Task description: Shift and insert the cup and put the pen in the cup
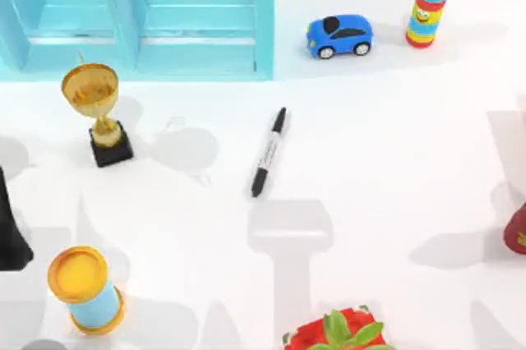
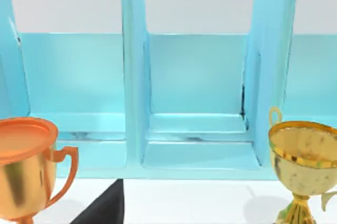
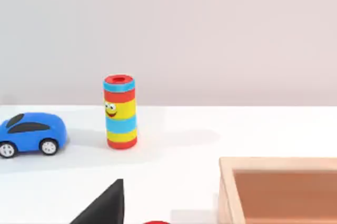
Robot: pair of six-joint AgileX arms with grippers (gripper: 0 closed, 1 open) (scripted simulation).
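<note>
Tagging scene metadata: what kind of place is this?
Likely a simulated tabletop test scene, not a real room: a plain white table with unrelated props, a light-blue shelf unit, gold trophy, toy car and pen.

Surface finishes, tabletop set

Table [image 1: 394, 161]: smooth, matt white. Pen [image 1: 269, 153]: smooth plastic look, black cap, pale labelled barrel. Trophy cup [image 1: 97, 108]: glossy gold, metallic sheen, on a black base. Shelf unit [image 2: 197, 103]: glossy light-blue, plastic look. Toy car [image 1: 339, 35]: shiny blue plastic look. Box [image 3: 279, 190]: matt, wood look.
</note>
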